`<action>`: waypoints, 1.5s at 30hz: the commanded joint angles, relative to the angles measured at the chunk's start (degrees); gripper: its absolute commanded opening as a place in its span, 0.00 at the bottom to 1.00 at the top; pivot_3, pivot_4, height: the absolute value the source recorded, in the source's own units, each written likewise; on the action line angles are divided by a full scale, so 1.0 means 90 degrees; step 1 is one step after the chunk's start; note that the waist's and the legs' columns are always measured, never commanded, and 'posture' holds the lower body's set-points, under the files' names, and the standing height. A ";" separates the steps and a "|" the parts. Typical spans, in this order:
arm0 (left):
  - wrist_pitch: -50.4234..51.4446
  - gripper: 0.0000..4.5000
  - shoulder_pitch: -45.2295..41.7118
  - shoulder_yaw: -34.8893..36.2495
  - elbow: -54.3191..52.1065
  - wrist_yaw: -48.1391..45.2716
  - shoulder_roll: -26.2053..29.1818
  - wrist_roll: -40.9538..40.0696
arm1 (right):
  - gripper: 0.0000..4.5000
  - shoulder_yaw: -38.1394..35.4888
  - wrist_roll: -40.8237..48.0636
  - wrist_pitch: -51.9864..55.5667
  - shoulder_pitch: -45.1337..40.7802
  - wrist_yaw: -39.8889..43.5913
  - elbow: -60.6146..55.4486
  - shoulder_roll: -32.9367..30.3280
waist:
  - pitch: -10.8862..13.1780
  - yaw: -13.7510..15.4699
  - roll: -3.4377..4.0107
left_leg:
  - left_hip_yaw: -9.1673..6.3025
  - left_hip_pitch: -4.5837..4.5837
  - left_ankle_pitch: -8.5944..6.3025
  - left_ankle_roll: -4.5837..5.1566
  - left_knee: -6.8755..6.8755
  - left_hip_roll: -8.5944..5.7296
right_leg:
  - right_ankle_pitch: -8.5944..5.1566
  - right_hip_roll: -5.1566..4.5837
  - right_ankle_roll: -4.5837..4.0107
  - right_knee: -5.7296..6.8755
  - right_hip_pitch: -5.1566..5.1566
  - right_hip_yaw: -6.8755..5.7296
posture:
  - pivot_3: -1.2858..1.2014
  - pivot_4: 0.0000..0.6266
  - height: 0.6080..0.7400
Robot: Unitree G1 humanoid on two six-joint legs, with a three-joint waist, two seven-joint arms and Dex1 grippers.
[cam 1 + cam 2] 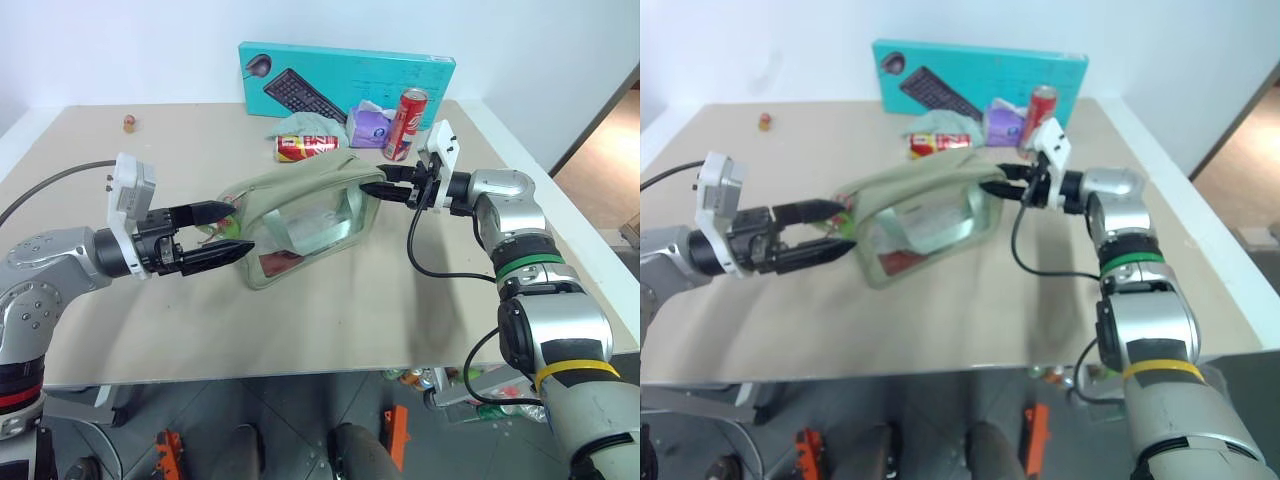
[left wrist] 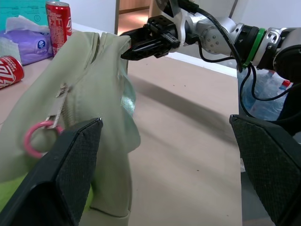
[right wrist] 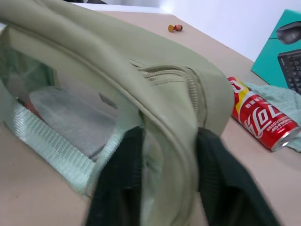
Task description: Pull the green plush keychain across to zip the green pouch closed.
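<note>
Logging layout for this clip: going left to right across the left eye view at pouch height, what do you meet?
Left gripper, open → green pouch → right gripper, shut on the pouch's end.

Pretty bright, even indoor light all over, with soft shadows on the table (image 1: 330,300) under the right gripper (image 1: 383,190) and its cable. Close to that claw's fingers (image 3: 117,188) everything's blurry, and warmer light glows from the doorway (image 2: 134,14) behind it.
</note>
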 commanded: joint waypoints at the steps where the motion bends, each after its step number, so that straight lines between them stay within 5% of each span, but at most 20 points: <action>1: -0.0163 1.00 -0.0017 0.0247 -0.0056 0.0020 0.0022 -0.0004 | 0.02 -0.0171 0.0007 -0.0179 -0.0231 0.0125 -0.0082 0.0017 | 0.0000 0.0000 0.0000 | 0.0000 0.0000 0.0000 0.0000 0.0000 0.0002 | 0.0000 0.0003 -0.0001 0.0000 0.0000 0.0000 | 0.52 0.24 1.00; 9: -0.0272 1.00 -0.0066 0.0150 0.0186 -0.0051 -0.0005 0.0137 | 0.02 -0.0260 0.0244 0.0157 0.0044 0.0439 -0.1145 -0.0122 | 0.0001 0.0002 0.0001 | 0.0000 0.0000 0.0000 0.0000 -0.0001 0.0006 | 0.0000 0.0007 -0.0002 0.0002 -0.0002 0.0000 | 0.52 0.24 1.00; 24: -0.0434 1.00 -0.0310 -0.0131 0.0674 -0.0335 -0.0075 0.0453 | 0.02 -0.0606 0.1253 0.3567 0.2660 -0.0054 -0.6340 -0.1515 | 0.0001 0.0033 0.0001 | -0.0004 -0.0005 -0.0007 -0.0012 0.0004 0.0005 | -0.0009 0.0005 0.0003 0.0002 -0.0003 -0.0003 | 0.52 0.24 1.00; 33: -0.0809 1.00 -0.0507 -0.0206 0.1030 -0.0345 -0.0168 0.0887 | 0.02 -0.0849 0.1404 0.3753 0.3472 -0.0656 -0.7096 -0.1708 | 0.0000 0.0033 0.0001 | -0.0001 -0.0002 -0.0007 -0.0012 0.0012 0.0007 | -0.0020 0.0009 0.0028 0.0004 0.0000 0.0002 | 0.52 0.24 1.00; 37: -0.1608 1.00 -0.0851 0.0164 0.2354 -0.0092 -0.0262 0.1437 | 0.02 -0.0793 0.1417 0.3538 0.3651 -0.0800 -0.7087 -0.1631 | 0.0000 0.0038 0.0000 | -0.0003 -0.0002 -0.0007 -0.0012 0.0015 0.0008 | -0.0019 0.0011 0.0028 0.0004 0.0001 0.0000 | 0.52 0.24 1.00; 45: -0.3479 1.00 -0.1600 -0.0458 0.4631 -0.1142 -0.0256 0.2772 | 0.02 -0.0701 0.1437 0.3281 0.3619 -0.0934 -0.6920 -0.1531 | -0.0001 0.0038 -0.0002 | 0.0000 -0.0006 -0.0006 -0.0011 0.0017 0.0009 | -0.0016 0.0014 0.0029 0.0003 -0.0001 0.0003 | 0.52 0.24 1.00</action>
